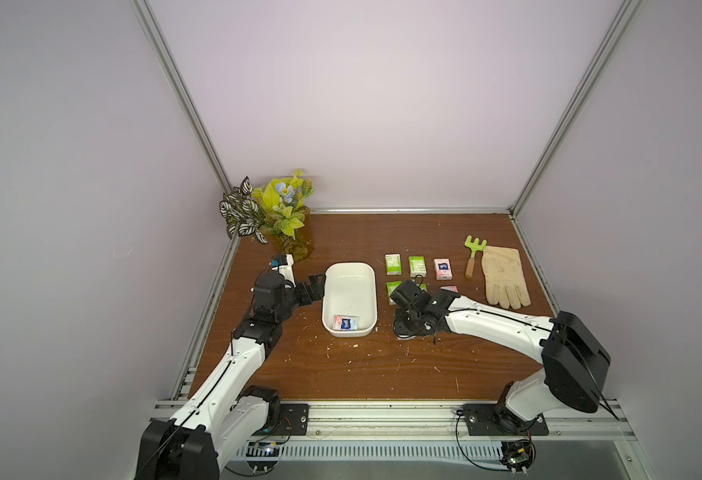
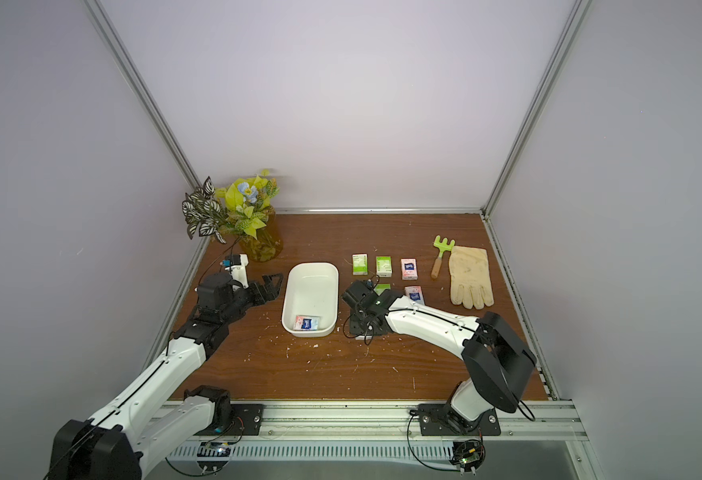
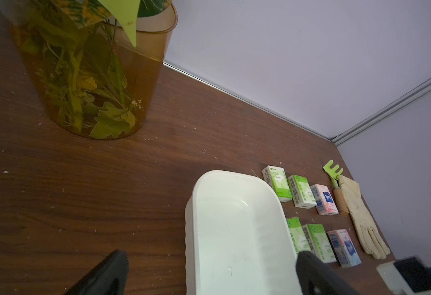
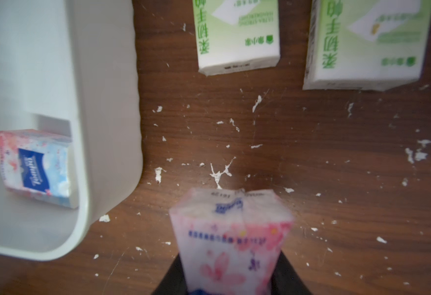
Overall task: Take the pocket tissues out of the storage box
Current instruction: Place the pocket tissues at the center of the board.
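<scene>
Now right fingers (image 4: 231,283) pinch pink packet (image 4: 231,237) (left spread).

In the right wrist view you can read "Tempo" in white script on the dark blue label of the pink-and-blue packet (image 4: 37,168) lying in the storage box (image 4: 102,102). The green-and-white packet (image 4: 237,35) on the table carries large green Chinese characters and a small line of capitals, upside down and too blurred to read. The pink packet (image 4: 231,242) in the right gripper (image 4: 231,286) shows a blue logo and a row of blue print, both illegible.
</scene>
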